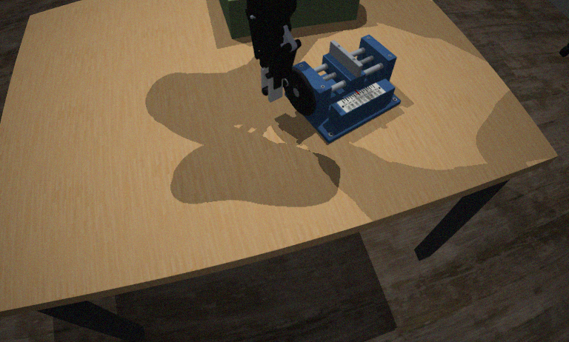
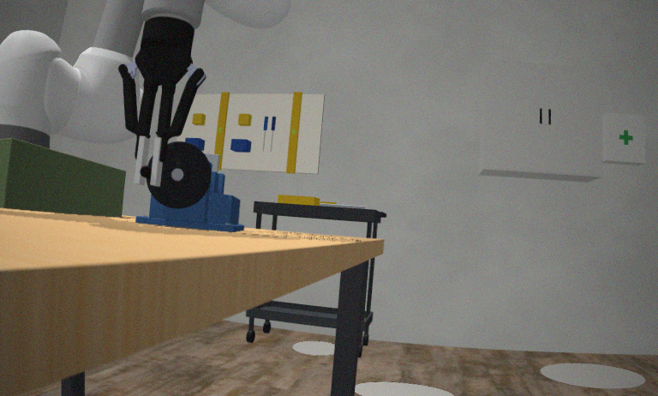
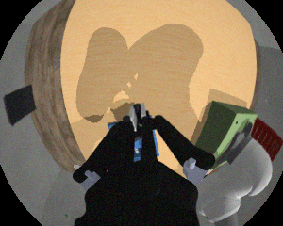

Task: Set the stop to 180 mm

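My gripper (image 1: 270,91) (image 2: 148,181) (image 3: 139,108) is clenched on the dark crank knob (image 2: 144,171) at the left side of the black handwheel (image 1: 304,100) (image 2: 187,190), as seen from outside. The wheel stands upright on the left end of a blue fixture (image 1: 364,114) (image 2: 179,214) (image 3: 156,141), seen from above. Farther right, the gray stop plate (image 1: 346,58) (image 2: 213,161) rises from a blue carriage between two end blocks, rods running along its path. A red pointer (image 1: 357,92) marks the scale (image 1: 362,98) on the near side; its figures are too small for me to read. The fixture sits on a wooden table (image 1: 104,237) (image 2: 194,295) (image 3: 160,14), with a green block (image 1: 327,11) (image 2: 62,183) (image 3: 208,127) at the far side from above. Outside, my pale arm (image 2: 21,81) (image 3: 255,165) reaches in from the left. Beyond the table, a dark cart (image 2: 315,211) bears a yellow box (image 2: 298,200), and a tool board (image 2: 310,129) is mounted on the far wall.
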Robot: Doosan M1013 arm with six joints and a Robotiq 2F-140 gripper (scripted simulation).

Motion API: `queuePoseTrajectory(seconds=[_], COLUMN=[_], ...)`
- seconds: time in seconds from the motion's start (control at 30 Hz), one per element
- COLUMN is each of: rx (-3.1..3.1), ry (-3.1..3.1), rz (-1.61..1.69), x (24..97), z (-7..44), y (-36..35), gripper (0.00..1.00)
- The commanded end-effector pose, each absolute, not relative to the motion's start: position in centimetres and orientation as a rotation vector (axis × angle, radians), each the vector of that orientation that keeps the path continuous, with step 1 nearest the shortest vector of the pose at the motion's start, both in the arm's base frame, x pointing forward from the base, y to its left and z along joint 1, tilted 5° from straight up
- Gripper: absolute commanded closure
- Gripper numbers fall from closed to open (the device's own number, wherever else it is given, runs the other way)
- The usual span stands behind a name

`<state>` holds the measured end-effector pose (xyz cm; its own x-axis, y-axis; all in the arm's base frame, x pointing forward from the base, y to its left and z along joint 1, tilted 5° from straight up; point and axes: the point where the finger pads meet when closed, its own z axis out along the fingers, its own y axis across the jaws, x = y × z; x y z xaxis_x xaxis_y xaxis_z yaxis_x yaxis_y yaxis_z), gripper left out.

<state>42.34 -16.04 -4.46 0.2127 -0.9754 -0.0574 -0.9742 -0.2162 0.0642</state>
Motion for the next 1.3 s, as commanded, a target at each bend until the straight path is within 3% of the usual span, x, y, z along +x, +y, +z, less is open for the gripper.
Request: queuePoseTrajectory(seconds=[0.0, 1.27], rx=[2.435, 2.435], ry=[-1.958, -1.958], rz=[-0.133, -0.133], x=[42.4, 45.2], z=[-4.1, -0.9], y=[-16.0, -15.6], gripper=[0.96, 0.96])
